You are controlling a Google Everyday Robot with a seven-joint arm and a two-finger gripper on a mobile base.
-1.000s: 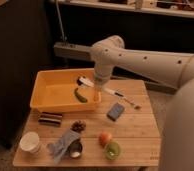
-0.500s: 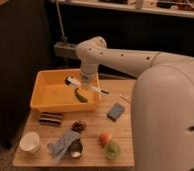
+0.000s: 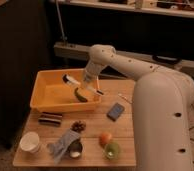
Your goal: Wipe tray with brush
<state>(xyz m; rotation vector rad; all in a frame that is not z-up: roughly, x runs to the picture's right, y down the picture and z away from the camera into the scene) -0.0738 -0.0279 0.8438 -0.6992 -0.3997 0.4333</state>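
The single camera view shows a wooden desk [image 3: 95, 131] with the yellow tray [image 3: 42, 104] sitting at its far-left corner. The white arm reaches in from the right, and its gripper [image 3: 86, 85] hangs over the right half of the tray, well above the floor of the tub. Its fingers look clamped on the handle of the brush [image 3: 73, 81], which lies slanted across the inside of the tray, one dark end pointing toward the far-left wall and the other end near the right wall. Against the frame from half a second ago, the arm's bent joint sits a little further right, and the brush reaches further into the tray toward the left. Everything else on the desk has stayed put: a blue pad [image 3: 116, 111] just right of the tray, a thin spoon [image 3: 124, 97] near the far-right edge, a dark bar [image 3: 50, 118] in front of the tray, a white cup [image 3: 30, 142] at the near-left corner, a grey cloth [image 3: 62, 144], and an orange fruit [image 3: 105, 138] by the near edge.
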